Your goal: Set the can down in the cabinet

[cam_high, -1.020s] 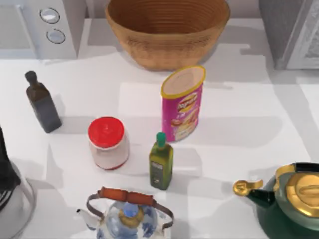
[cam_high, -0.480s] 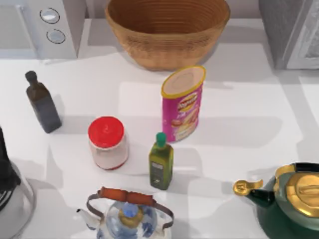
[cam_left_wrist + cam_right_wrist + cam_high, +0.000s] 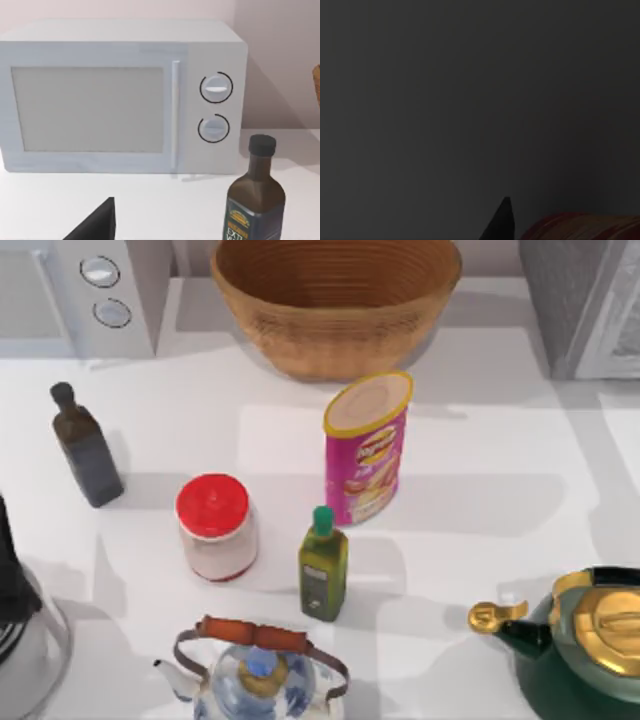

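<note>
I am looking at a kitchen: a white counter (image 3: 500,440) carries a white microwave (image 3: 120,95) with two round dials, a woven basket (image 3: 335,300), a dark oil bottle (image 3: 85,445), a green oil bottle (image 3: 323,565), two kettles and a red-lidded jar (image 3: 215,527).

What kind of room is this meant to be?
Probably a kitchen counter, in simulation: a microwave with two dials, a green kettle, and oil bottles on a white table.
</note>
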